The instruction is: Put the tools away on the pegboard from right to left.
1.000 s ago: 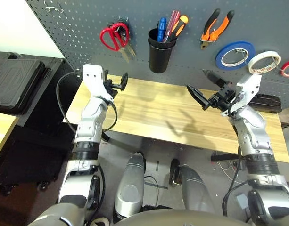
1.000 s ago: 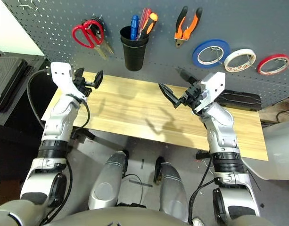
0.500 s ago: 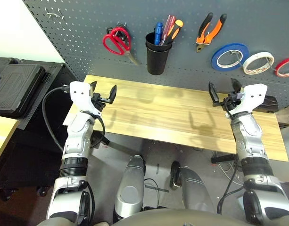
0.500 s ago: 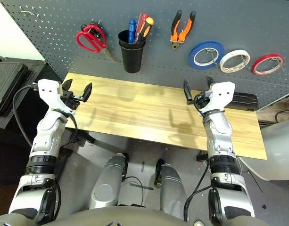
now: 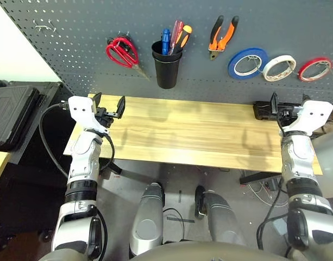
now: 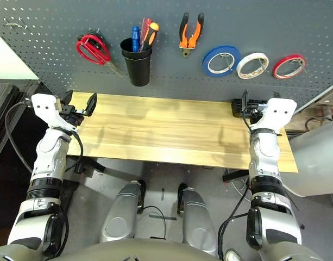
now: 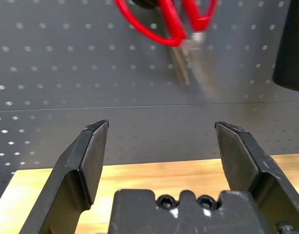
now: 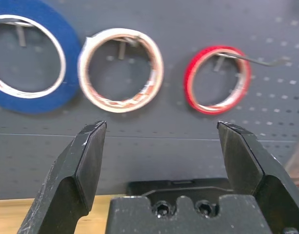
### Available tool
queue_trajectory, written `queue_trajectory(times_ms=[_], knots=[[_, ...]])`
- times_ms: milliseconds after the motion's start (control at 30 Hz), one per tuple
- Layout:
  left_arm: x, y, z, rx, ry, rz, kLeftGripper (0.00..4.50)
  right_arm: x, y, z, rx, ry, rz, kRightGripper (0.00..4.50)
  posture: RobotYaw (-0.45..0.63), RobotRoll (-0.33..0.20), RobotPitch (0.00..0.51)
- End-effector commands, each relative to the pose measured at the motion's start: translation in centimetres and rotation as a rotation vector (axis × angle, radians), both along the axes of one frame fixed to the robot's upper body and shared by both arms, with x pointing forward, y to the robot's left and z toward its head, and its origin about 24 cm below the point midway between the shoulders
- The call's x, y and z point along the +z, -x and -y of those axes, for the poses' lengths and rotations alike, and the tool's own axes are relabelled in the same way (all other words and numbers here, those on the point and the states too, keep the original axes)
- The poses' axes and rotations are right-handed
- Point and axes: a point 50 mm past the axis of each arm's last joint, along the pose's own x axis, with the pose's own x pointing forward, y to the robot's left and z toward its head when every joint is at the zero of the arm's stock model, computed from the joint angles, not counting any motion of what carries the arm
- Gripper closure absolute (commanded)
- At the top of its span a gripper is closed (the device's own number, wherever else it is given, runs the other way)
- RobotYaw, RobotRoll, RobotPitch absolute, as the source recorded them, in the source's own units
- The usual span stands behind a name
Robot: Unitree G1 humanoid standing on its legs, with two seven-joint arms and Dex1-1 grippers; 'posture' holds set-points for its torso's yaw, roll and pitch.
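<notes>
All four tools hang on the dark grey pegboard (image 5: pixel 74 43). From the right they are the whitish tape roll (image 5: pixel 279 67), the orange-and-black pliers (image 5: pixel 221 37), the black-and-orange screwdriver (image 5: pixel 183 37) in the black cup (image 5: pixel 166 68), and the red-handled scissors (image 5: pixel 120 50). My left gripper (image 5: pixel 108 103) hovers open and empty over the table's left end, facing the scissors (image 7: pixel 159 19). My right gripper (image 5: pixel 288 103) is open and empty over the right end, facing the whitish tape roll (image 8: pixel 121 70).
A blue tape roll (image 5: pixel 247 62) and a red tape roll (image 5: pixel 314 69) hang on either side of the whitish one. A black box (image 5: pixel 264 110) lies at the back right of the wooden table (image 5: pixel 199 133). Black cases (image 5: pixel 11 114) stand off its left end.
Only the right arm has moved outward, the right gripper swinging from mid-table to the right end. Both grippers stayed open and empty. The camera view also shifted.
</notes>
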Motion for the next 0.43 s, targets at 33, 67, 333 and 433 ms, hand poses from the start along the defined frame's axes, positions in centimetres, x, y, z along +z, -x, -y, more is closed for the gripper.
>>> queue_trajectory(times_ms=[33, 67, 333, 433], knots=[[-0.23, -0.03, -0.76, 0.023, -0.024, -0.001, 0.04, -0.37, 0.52, 1.21, -0.052, -0.020, -0.007, 0.00, 0.17, 0.000, 0.216], [-0.27, -0.09, -0.85, 0.024, -0.026, -0.001, 0.04, -0.41, 0.55, 1.24, -0.053, -0.020, -0.008, 0.00, 0.17, 0.000, 0.217], [-0.24, -0.60, -1.13, 0.040, -0.029, 0.005, 0.04, -0.62, 0.49, 1.22, -0.061, -0.026, -0.012, 0.00, 0.17, 0.000, 0.206], [-0.20, -0.64, -1.32, 0.052, -0.029, 0.009, 0.04, -0.64, 0.36, 1.12, -0.060, -0.026, -0.013, 0.00, 0.17, 0.000, 0.201]])
